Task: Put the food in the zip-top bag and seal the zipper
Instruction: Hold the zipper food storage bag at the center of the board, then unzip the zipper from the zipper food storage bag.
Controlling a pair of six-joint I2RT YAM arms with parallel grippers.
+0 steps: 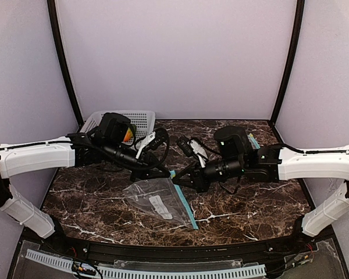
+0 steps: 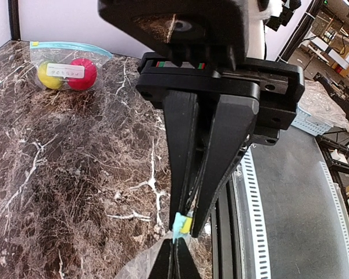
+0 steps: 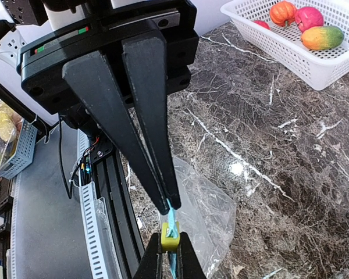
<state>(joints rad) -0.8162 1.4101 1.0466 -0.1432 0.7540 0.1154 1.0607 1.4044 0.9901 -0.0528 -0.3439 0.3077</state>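
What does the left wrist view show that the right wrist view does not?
Only left wrist: a second clear bag holding a yellow ball and a red ball. Only right wrist: the white mesh plastic basket of toy fruits. Both: the left tool and right tool each shut on the clear zip-top bag's blue zipper strip beside a yellow slider.

Zip-top bag (image 3: 206,212) seemingly cut off below

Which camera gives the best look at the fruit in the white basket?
Right wrist: the fruits lie unobstructed in the basket. In the top view the left arm mostly covers them. The left wrist view misses the basket.
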